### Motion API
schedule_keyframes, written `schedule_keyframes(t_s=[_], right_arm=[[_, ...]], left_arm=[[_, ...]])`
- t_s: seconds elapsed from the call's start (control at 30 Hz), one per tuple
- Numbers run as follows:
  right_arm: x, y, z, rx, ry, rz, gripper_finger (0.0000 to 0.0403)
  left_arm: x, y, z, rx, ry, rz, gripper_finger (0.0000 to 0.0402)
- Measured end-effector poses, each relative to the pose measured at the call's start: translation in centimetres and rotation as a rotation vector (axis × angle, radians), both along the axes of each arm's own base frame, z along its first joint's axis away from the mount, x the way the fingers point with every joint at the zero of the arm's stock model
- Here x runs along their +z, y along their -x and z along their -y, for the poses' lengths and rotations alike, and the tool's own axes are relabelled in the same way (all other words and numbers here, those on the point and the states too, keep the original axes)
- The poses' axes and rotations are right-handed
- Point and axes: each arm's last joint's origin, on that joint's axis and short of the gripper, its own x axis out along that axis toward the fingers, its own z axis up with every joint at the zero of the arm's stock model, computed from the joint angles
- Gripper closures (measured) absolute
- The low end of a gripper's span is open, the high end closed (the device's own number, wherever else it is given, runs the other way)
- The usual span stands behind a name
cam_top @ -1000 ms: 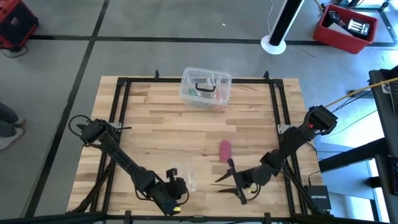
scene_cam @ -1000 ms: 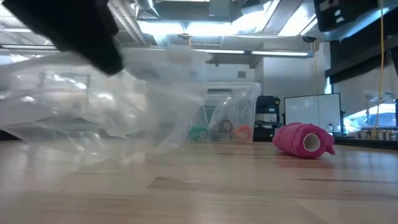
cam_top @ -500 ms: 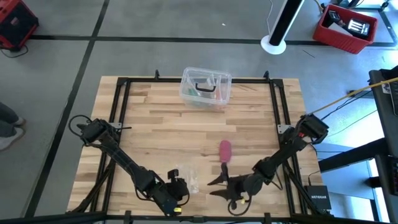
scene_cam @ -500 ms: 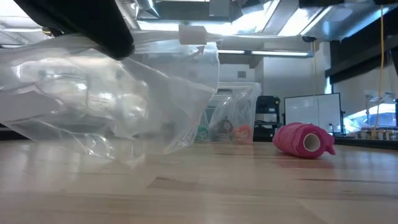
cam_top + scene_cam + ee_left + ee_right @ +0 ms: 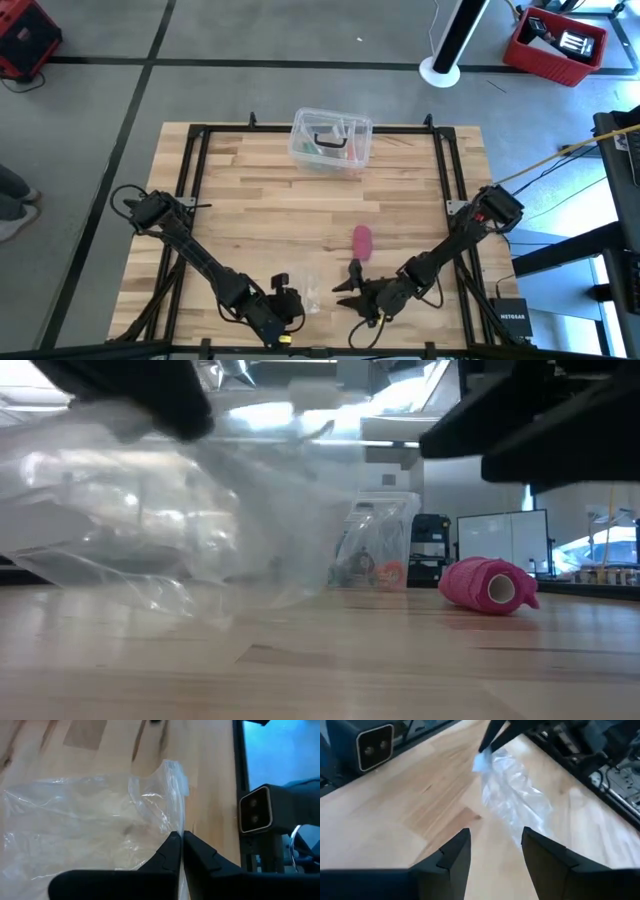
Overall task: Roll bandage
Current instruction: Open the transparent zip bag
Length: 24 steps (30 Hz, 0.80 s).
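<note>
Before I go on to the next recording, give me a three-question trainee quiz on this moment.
1. True or false: the left claw is shut on the clear plastic wrapper.
2. Where is the bandage? A) inside the clear plastic box B) lying free on the table as a small pink roll C) held in the right claw
3. Fill in: the right claw's fingers stand ____, with nothing between them.

Key:
1. True. The wrist view shows its fingers pinched together on the wrapper's edge.
2. B. No claw touches it.
3. Open. It points toward the wrapper at the table's near edge.
</note>
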Motion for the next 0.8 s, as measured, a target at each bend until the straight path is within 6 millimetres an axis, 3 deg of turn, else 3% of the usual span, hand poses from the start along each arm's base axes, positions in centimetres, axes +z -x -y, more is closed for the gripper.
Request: schedule_keyframes(t_s=[0.3,0.4,0.57,0.67,0.8], right_arm=[[-1.3,-1.5,-0.9,0.077,0.024,0.188,0.0226],[-1.1,-2.2,-1.6,0.145,-0.024,0.189,0.0226],[-1.8,-3.5,-2.6,0.118,0.029,0.175,0.0231],[-1.8,-4.1,-2.9,0.114,0.076,0.169,0.026],[-1.8,-4.4,-2.7,0.057,0.122,0.146,0.0337]], left_arm=[[0.4,-0.6,0.0,-0.03,-0.002,0.049,0.0399],[0.4,-0.7,-0.2,-0.023,0.002,0.05,0.0398],[0.4,-0.8,-0.3,-0.018,0.004,0.051,0.0393],[0.4,-0.8,-0.3,-0.018,0.004,0.051,0.0392],[0.4,-0.8,-0.3,-0.009,0.013,0.05,0.0392]])
